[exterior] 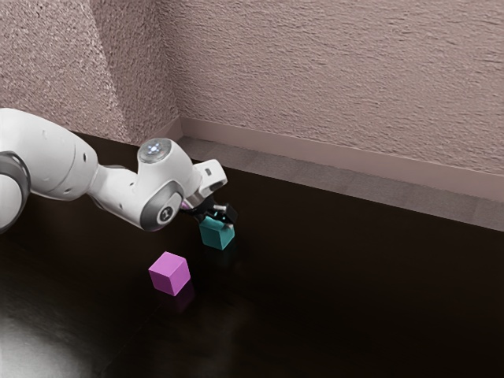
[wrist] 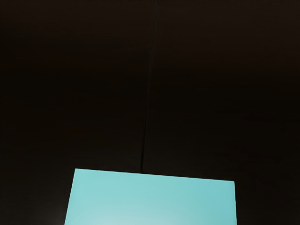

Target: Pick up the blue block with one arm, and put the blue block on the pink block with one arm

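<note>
- The blue block (exterior: 217, 235) sits just left of the exterior view's centre, directly under the gripper (exterior: 216, 214), low over the dark table (exterior: 354, 299). Whether it rests on the surface or hangs just clear of it is not plain.
- The gripper's black tips reach down around the block's top, but the pictures do not settle whether the claw is clamped on the block or merely straddling it – it cannot be told.
- The pink block (exterior: 169, 272) lies near the blue one, toward the lower left of the frame, apart from it and from the arm (exterior: 118, 189).
- Handling, as a judgement: the blue block looks like a small rigid cube with flat, smooth faces, probably light. Two opposite side faces, taken squarely, are the natural hold – a skewed grip could let it twist.
- The exterior view gives the layout: both blocks, the arm and the wall (exterior: 354, 79) behind.
- The wrist view adds what that angle lacks: the block's flat top face (wrist: 152, 199) close under the hand, and a thin seam (wrist: 149, 93) in the table running away from it.
</note>
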You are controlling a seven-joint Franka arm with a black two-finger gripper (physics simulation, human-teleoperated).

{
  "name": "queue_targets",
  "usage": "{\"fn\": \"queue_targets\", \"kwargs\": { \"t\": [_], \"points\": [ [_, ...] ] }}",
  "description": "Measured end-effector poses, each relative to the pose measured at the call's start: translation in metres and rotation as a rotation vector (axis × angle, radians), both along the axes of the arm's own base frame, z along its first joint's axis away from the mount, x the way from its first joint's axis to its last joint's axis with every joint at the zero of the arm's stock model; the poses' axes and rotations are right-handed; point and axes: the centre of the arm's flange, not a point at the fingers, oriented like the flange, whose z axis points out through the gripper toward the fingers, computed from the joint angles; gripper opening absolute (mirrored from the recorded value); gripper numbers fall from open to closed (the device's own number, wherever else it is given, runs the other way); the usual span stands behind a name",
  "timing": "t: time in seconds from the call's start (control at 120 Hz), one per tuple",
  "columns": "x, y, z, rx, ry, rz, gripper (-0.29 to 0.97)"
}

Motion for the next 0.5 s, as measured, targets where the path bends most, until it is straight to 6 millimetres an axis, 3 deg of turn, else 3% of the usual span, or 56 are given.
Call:
{"fn": "queue_targets", "kwargs": {
  "t": [0.5],
  "points": [
    [-0.0034, 0.0026, -0.0031, -0.005, -0.015, 0.004, 0.44]
  ]
}}
